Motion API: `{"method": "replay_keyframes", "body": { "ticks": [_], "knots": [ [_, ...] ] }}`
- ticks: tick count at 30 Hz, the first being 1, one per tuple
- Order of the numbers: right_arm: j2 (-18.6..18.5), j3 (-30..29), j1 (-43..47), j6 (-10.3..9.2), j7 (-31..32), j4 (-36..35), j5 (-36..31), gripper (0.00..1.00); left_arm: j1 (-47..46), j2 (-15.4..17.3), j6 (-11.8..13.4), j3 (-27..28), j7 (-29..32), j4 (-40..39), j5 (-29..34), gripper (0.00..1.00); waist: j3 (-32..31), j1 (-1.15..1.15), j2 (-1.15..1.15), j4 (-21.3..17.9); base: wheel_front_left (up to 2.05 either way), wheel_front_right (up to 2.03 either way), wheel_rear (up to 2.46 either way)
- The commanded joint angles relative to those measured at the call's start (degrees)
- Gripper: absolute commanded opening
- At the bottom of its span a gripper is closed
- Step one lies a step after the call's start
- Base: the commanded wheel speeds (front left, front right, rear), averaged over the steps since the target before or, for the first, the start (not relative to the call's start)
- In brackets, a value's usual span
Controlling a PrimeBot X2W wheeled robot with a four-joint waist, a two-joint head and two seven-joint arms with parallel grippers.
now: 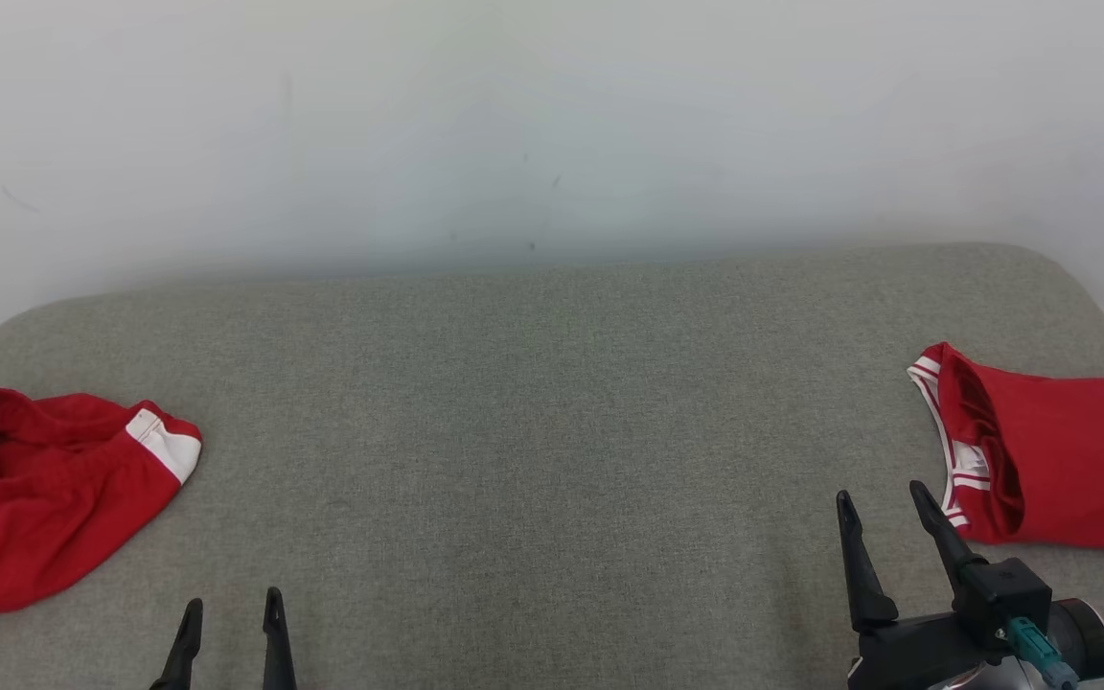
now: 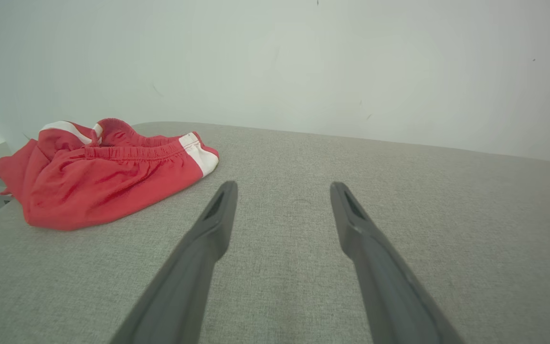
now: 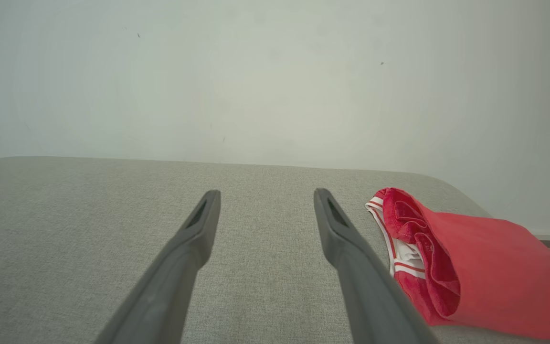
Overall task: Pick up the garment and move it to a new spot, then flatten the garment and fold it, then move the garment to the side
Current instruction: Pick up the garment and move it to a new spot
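The crumpled garment [image 1: 44, 489] lay at the left edge of the table [image 1: 552, 402], bunched, with its elastic waistband rucked up and a white side stripe turned outward. It was an untidy heap that nothing was holding. On the far right lay a folded garment [image 1: 1069, 460], also red with white trim. It was doubled over fairly flat and ran out past the edge of the head view. By its tidy shape and its place at the side, it looked like a piece already dealt with, which would leave the heap on the left as the one to pick up. Nothing in the frames settled that, though.

The wide grey stretch between the two was bare, probably kept free as the spot for spreading and folding.

The left gripper [image 1: 232, 602] sat low at the near edge with its fingers spread wide and nothing between them. They pointed at open cloth, and the heap was off to their left, near but apart. The right gripper [image 1: 881, 494] was likewise wide and held nothing. It hung just beside the banded end of the folded garment without touching it, as far as the head view let me judge the gap. Both seemed parked in a ready pose. The first step, the pick-up, had not begun, and the left arm was the better placed to reach the heap.
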Motion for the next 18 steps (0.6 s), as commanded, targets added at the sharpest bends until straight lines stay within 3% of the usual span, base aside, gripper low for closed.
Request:
{"method": "replay_keyframes", "body": {
  "ticks": [1, 18],
  "knots": [
    [0.2, -0.1, 0.2, -0.14, 0.0, -0.2, -0.3, 1.00, 0.4, 0.0, 0.1, 0.0, 0.0, -0.1, 0.0, 1.00, 0.0, 0.00, 0.00, 0.0, 0.00, 0.00, 0.00],
    [0.8, 0.1, 0.4, -0.14, 0.0, 0.4, 0.5, 1.00, 0.0, 0.0, 0.6, -0.3, 0.0, -0.9, -0.2, 1.00, 0.4, 0.00, 0.00, 0.7, 0.00, 0.00, 0.00]
  ]
}}
